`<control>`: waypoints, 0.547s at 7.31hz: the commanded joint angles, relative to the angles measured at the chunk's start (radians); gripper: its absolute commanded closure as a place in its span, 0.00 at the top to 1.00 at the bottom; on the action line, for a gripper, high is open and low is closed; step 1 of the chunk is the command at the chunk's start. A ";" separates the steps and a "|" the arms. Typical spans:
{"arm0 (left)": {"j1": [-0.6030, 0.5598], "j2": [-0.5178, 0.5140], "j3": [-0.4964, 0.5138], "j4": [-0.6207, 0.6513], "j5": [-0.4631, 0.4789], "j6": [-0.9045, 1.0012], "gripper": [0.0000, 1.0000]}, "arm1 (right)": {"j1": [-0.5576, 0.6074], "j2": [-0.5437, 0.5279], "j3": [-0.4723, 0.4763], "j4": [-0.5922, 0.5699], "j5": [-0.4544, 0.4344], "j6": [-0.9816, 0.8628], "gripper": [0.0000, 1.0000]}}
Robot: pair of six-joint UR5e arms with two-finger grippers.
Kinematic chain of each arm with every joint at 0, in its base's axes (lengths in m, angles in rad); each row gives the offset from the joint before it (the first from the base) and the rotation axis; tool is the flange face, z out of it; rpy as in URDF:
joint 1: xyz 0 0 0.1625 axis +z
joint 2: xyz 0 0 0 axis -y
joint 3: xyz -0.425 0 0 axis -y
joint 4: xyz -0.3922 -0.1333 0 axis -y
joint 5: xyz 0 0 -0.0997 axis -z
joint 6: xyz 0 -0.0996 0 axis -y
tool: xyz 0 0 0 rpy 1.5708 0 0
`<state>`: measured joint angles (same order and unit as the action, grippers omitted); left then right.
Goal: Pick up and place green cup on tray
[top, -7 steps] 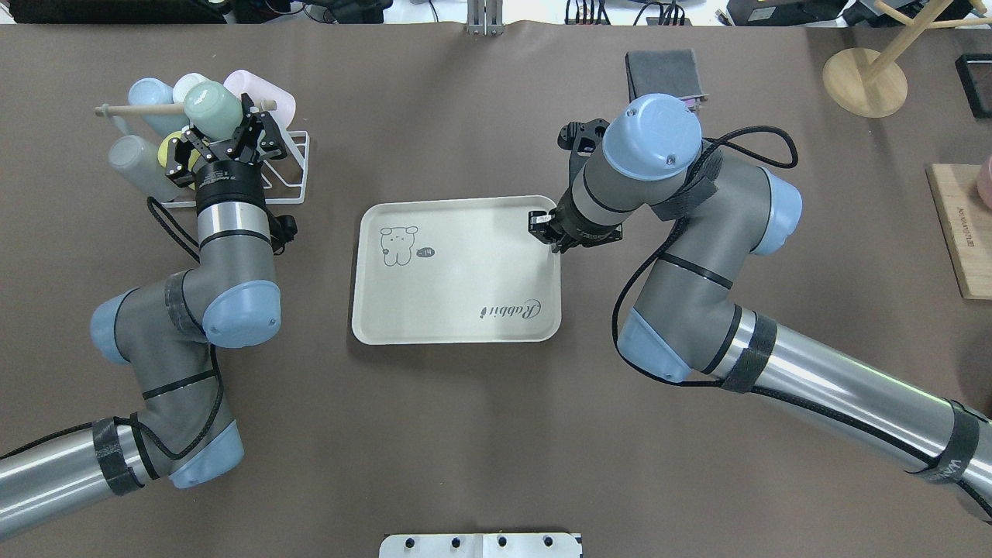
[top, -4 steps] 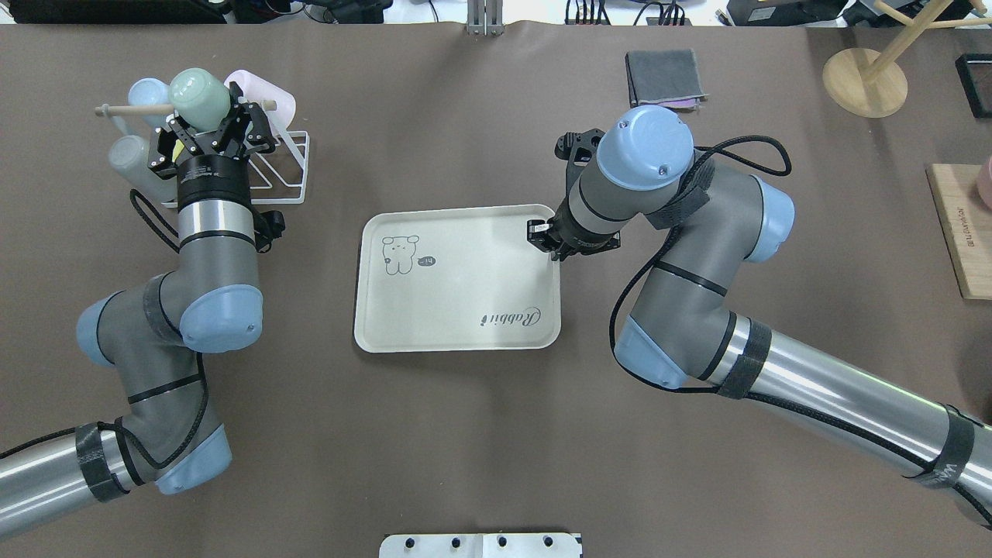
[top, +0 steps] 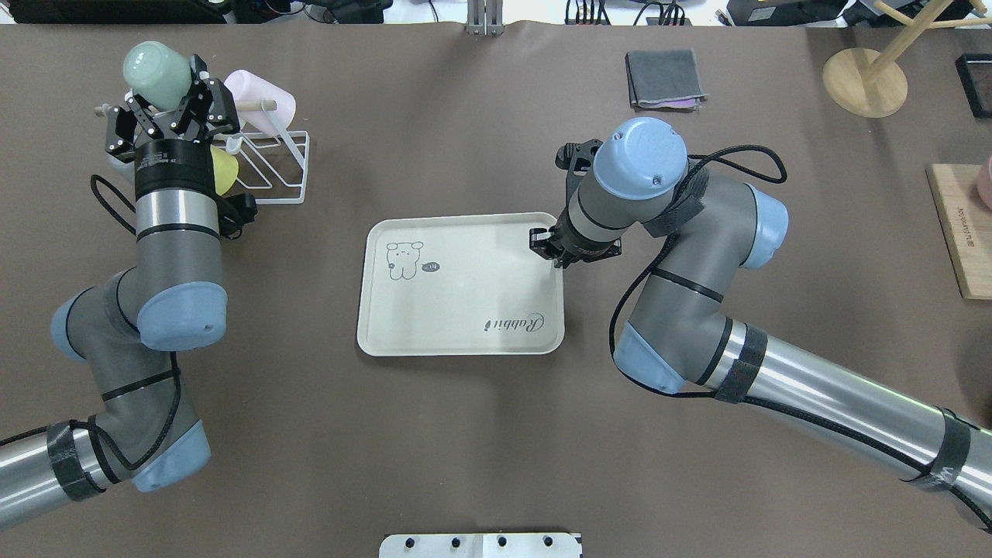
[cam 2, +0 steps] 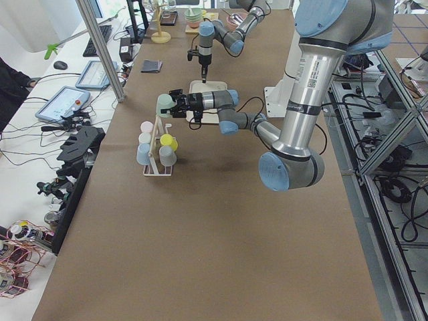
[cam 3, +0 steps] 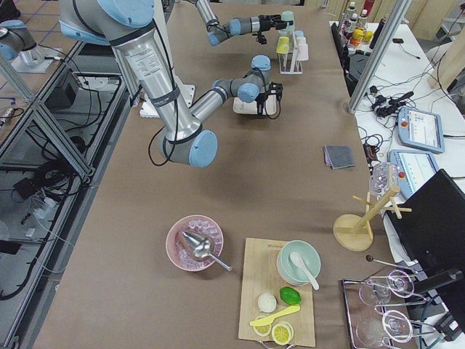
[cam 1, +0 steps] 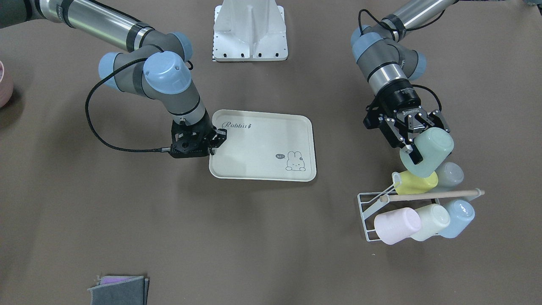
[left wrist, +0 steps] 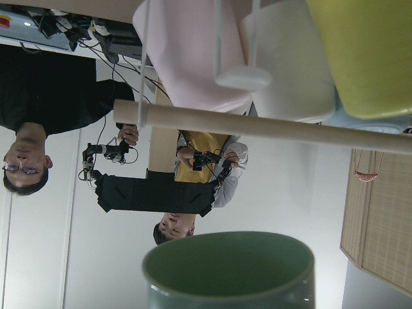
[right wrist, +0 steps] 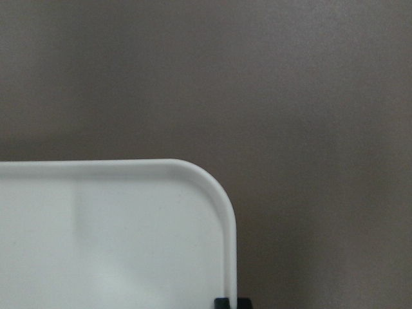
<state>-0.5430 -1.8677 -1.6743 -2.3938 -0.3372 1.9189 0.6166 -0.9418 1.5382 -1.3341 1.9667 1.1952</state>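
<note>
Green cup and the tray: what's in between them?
In the overhead view, the left gripper holding the green cup, then a corner of the white wire rack, then only bare brown table up to the tray.

Bright, even light from above falls on the brown table (top: 465,434), with soft, faint shadows beside the arms. Glare streaks the right arm's steel tube (top: 845,403). In the left wrist view the green cup (left wrist: 228,270) at 6 o'clock is soft-edged against a bright wall (left wrist: 290,187). In the right wrist view the tray (right wrist: 116,244) looks washed out.

Built of grey links (top: 178,256) with pale-blue joint caps (top: 643,155), polished silver tubes (top: 837,399), black straps (top: 739,364), looping black cables (cam 1: 144,149); tipped with black left gripper (top: 167,87), right gripper (top: 549,249).
</note>
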 commanded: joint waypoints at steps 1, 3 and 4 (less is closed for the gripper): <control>-0.038 0.002 -0.027 -0.094 -0.040 0.055 0.03 | -0.003 -0.003 -0.013 0.003 0.000 -0.002 0.00; -0.061 0.001 -0.024 -0.239 -0.138 0.037 0.02 | -0.008 -0.003 -0.024 0.003 -0.005 -0.002 0.00; -0.069 -0.001 -0.025 -0.254 -0.205 -0.056 0.02 | -0.011 -0.003 -0.026 0.003 -0.009 -0.002 0.00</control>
<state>-0.6012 -1.8671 -1.6980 -2.6056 -0.4693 1.9375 0.6097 -0.9448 1.5164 -1.3316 1.9615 1.1935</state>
